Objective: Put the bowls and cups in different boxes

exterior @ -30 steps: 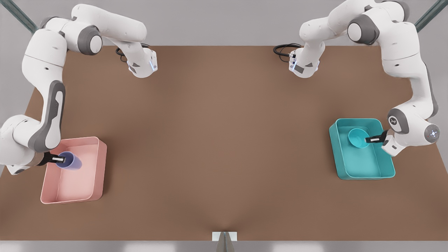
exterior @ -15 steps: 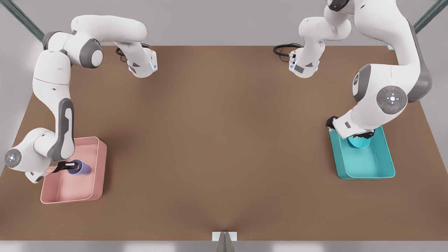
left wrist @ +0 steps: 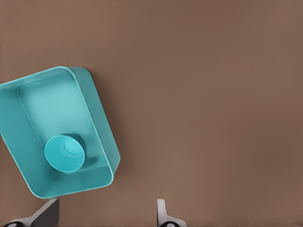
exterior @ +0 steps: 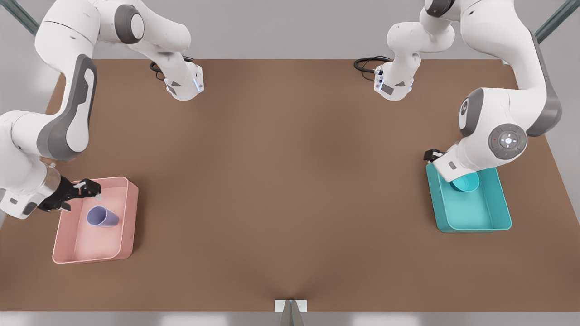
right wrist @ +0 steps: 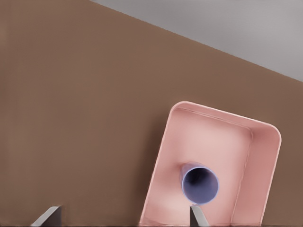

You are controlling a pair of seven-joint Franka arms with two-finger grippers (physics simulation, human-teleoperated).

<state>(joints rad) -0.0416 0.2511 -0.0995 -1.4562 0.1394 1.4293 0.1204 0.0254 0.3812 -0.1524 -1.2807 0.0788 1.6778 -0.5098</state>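
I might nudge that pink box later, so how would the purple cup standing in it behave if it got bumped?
The cup looks taller than wide, standing upright in the pink box, so it would probably tip rather than slide. Its round wall suggests it would then roll, likely stopped by the box's walls. It looks like thin, stiff plastic, probably light.

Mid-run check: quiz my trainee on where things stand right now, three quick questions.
1. True or false: the cup stands in the teal box.
2. The bowl lies: A in the pink box; B in the teal box; C on the table.
3. Fill in: the left gripper by the teal box and the right gripper by the pink box are both ____.
Key: 1 false; 2 B; 3 open.
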